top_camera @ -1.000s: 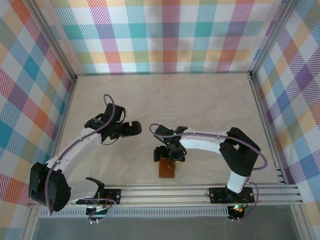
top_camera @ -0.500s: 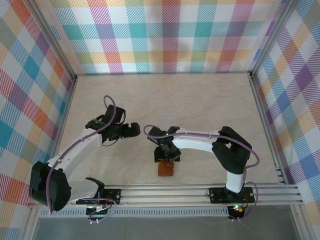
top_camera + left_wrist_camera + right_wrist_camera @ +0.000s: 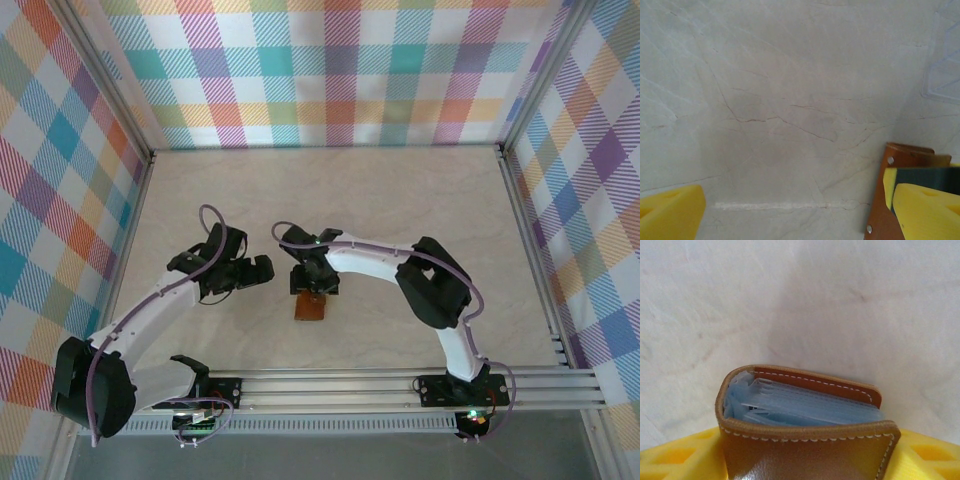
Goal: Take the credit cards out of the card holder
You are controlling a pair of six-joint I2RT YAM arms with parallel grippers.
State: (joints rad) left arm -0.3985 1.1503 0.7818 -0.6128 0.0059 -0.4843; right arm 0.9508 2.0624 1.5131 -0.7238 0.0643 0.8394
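Two YAM arms converge near the middle of a pale, marble-veined table, where the right gripper is clamped on the brown leather-look card holder. From above, the card holder shows as a small brown rectangle, slightly skewed. It reaches from the gripper toward the near aluminium rail, well inside the table's edges.

In the right wrist view the card holder is seen end-on between yellow fingers. Its length runs across the picture, with the rounded fold to the left and the open side to the right. The two covers stand a little apart, and a stack of bluish clear sleeves fans between them. White stitching lines the tan edges.

The left gripper hangs just to the left of the card holder, apart from it, its jaws spread wide. The left wrist view shows its yellow fingers at the lower corners with bare table between. There the card holder shows as an upright brown strip just beside the right-hand finger, with two small metal studs on its face. A clear plastic tray lies farther off at the upper right. Plaid walls in many colours fence the table on three sides.
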